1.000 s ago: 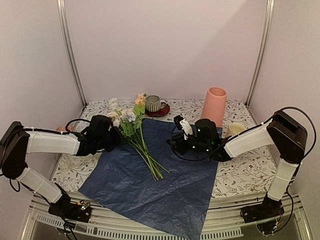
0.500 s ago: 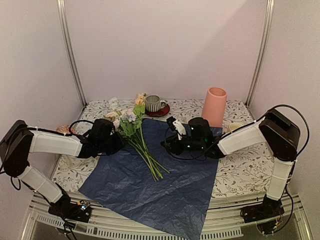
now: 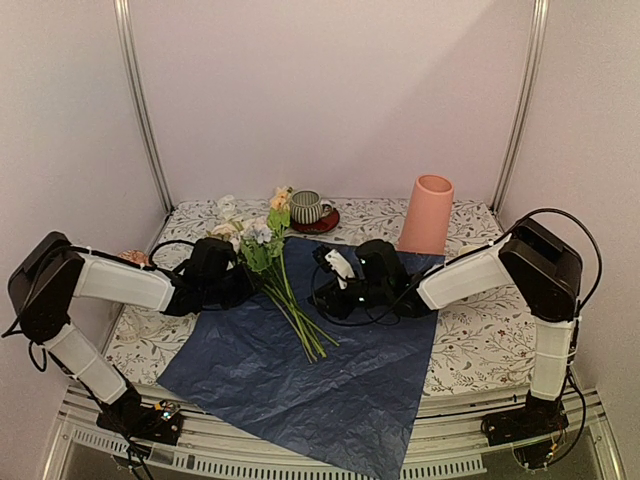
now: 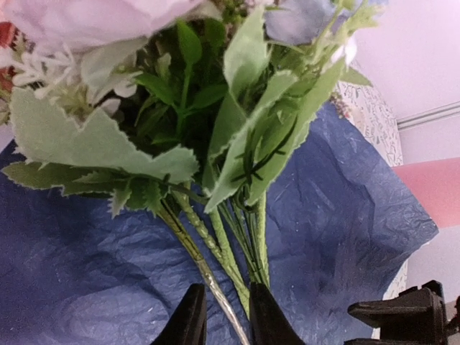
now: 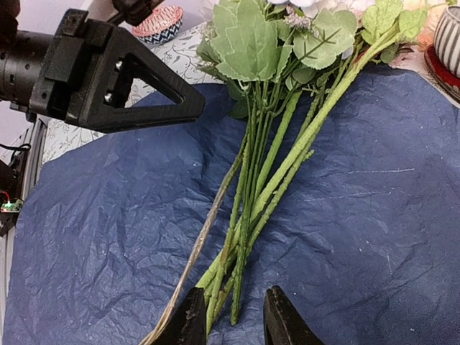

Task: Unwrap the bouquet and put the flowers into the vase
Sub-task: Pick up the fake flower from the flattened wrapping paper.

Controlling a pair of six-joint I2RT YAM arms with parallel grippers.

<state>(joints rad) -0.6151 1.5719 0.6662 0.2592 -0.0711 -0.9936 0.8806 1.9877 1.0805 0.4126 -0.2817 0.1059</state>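
Crinkled paper (image 5: 108,215), seemingly plastic flower stems (image 5: 284,176)

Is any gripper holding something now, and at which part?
Nothing seems held. The left gripper and the right gripper both stand open over the flower stems, which lie loose on the blue paper.

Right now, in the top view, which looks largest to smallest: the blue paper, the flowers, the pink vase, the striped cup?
1. blue paper, by far the largest
2. flowers, longer than the vase but thin, so these two are close
3. pink vase
4. striped cup, clearly smallest; it stands far back, which shrinks it somewhat
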